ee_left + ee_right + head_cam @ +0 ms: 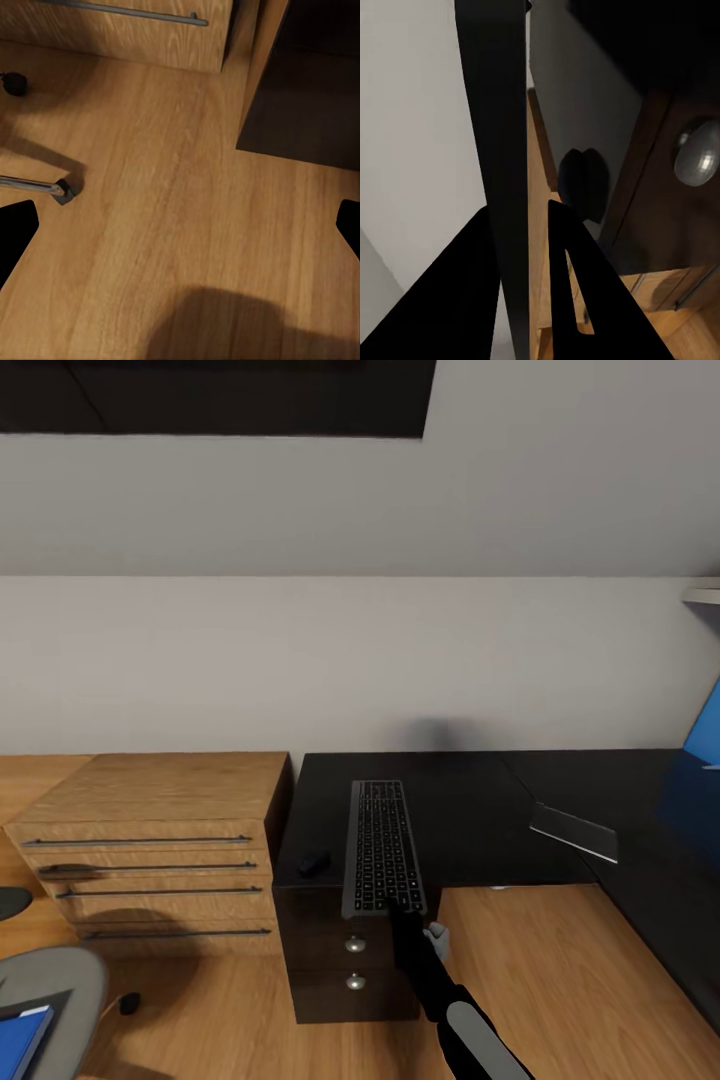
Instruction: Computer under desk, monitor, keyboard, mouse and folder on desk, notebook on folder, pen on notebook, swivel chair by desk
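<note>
Right now the right gripper (405, 906) is clamping the near short edge of the keyboard (383, 846), its fingers (574, 289) closing on either side of the thin dark slab in the right wrist view. That keyboard is being held lengthwise above the black desk (470, 810), its near end overhanging the front edge above the drawer knobs (355, 945). Just beside it the mouse (313, 863) is sitting near the desk's left corner. Open desktop is stretching rightward toward the blue monitor (700, 775). Over bare wood floor (180, 225) the left gripper (180, 232) is hanging with fingers spread wide, holding nothing. At the lower left the folder (22, 1038) is resting on the swivel chair (60, 975), beside the wooden dresser (160, 840)
</note>
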Tool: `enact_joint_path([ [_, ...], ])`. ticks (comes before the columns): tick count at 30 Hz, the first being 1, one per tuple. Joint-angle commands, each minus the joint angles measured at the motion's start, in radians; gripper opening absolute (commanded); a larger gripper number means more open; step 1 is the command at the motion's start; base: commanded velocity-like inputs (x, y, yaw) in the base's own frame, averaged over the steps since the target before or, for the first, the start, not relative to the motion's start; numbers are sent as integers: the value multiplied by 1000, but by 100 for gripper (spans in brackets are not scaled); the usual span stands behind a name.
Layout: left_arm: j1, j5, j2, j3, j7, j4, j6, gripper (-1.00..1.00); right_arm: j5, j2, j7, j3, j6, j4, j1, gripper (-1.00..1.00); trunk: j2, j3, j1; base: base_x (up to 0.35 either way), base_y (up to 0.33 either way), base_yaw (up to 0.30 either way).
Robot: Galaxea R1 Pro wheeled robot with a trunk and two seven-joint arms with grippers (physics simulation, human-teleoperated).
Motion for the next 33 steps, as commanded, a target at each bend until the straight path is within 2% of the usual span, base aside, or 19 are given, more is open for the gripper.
enact_joint_path([
  [1,0,10,1,-3,6,0,-4,100,-12,-1,8,4,-5,1,-1,-100,0,-1,0,11,0,0],
  [8,0,10,1,-3,7,5,-4,100,-11,-1,8,4,-5,1,-1,-100,0,-1,0,141,0,0],
  [20,0,10,1,-3,7,6,-4,100,-11,-1,0,5,-6,0,-1,-100,0,-1,0,12,0,0],
  [21,0,10,1,-3,7,6,-4,100,-11,-1,0,5,-6,0,-1,100,0,-1,0,0,0,0],
  [29,0,10,1,-3,7,6,-4,100,-8,1,-1,5,-9,0,-1,100,0,-1,0,-13,0,0],
  [33,0,10,1,-3,7,6,-4,100,-8,0,-1,5,-10,1,-1,100,0,-1,0,-254,0,0],
])
